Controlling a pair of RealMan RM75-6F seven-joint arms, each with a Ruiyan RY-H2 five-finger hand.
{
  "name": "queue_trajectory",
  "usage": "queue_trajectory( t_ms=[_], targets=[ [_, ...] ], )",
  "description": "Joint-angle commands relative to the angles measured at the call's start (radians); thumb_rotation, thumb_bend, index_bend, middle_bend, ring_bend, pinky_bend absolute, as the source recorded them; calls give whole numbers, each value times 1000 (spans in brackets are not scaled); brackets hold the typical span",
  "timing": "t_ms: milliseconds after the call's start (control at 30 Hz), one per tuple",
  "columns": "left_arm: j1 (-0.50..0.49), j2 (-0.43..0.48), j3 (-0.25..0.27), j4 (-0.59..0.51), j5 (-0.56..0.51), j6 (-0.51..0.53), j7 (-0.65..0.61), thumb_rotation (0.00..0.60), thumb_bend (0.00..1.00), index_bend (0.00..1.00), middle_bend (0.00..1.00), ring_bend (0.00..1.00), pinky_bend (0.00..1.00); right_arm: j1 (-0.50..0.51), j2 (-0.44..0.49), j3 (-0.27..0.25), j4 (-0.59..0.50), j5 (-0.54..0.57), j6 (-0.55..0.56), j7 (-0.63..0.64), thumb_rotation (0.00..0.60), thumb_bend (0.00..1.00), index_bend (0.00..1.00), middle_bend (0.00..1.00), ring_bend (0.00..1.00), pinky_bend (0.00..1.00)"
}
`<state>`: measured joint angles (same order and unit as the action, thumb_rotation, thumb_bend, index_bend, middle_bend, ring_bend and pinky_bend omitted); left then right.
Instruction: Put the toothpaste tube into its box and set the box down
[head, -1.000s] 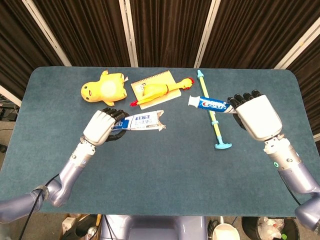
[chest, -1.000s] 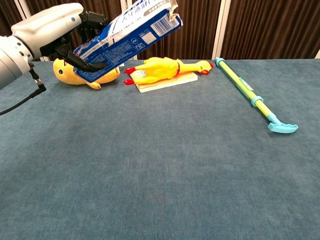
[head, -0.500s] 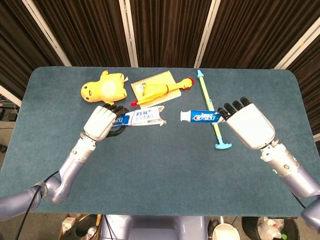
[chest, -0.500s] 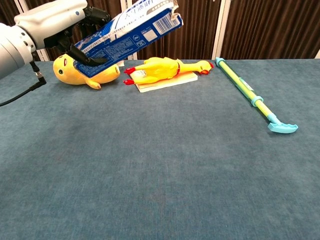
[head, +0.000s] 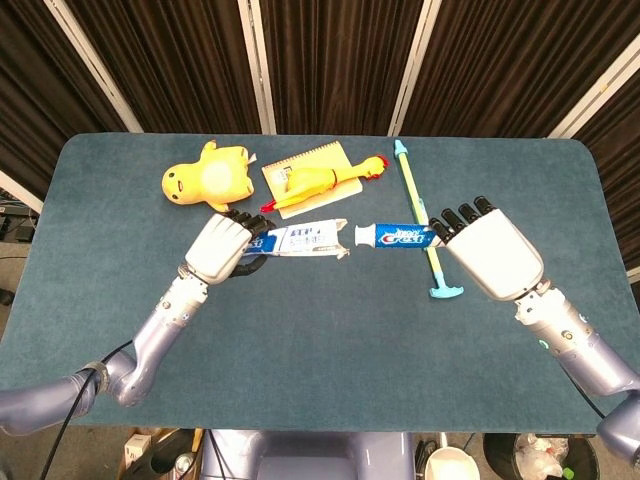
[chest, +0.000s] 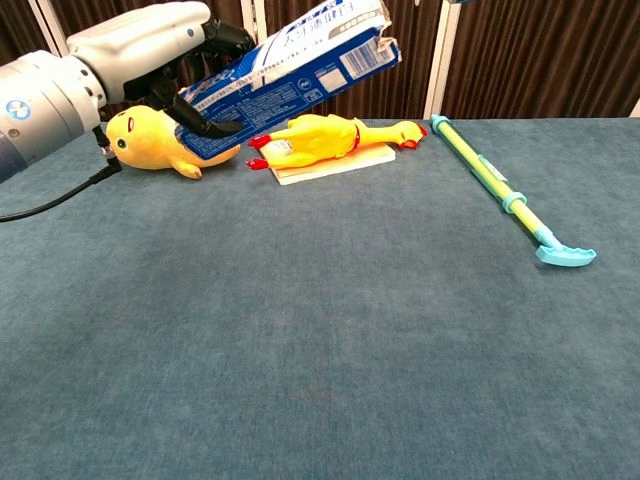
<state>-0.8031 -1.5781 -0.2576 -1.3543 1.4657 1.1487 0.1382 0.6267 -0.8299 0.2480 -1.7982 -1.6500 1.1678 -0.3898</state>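
Holding the box above the counter, the left hand points its open end at the toothpaste tube clamped in the right hand, cap just beside the opening.

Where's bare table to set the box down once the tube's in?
The near half of the table, in front of both hands, is bare. The far strip is crowded: duck, rubber chicken on notepad, stick.

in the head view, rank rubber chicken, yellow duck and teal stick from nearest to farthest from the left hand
From the left hand:
1. Rubber chicken, just beyond it, on the notepad.
2. Yellow duck, beyond it to the left; nearly as close.
3. Teal stick, far right.
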Motion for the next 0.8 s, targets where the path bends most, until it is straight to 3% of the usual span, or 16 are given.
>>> queue_trajectory(
  t_ms=[33,800],
  targets=[
    [-6,-12,-5,-1,0,7,2,600,387,432,518,486,489,1,1,0,-1,-2,0,1,600,448,810,713,616,541],
    [-41,-62,-22,-20,-29,11,38,600,387,432,518,486,489,21,43,-11,-8,-83,-10,-11,600,448,810,713,617,541]
  ],
)
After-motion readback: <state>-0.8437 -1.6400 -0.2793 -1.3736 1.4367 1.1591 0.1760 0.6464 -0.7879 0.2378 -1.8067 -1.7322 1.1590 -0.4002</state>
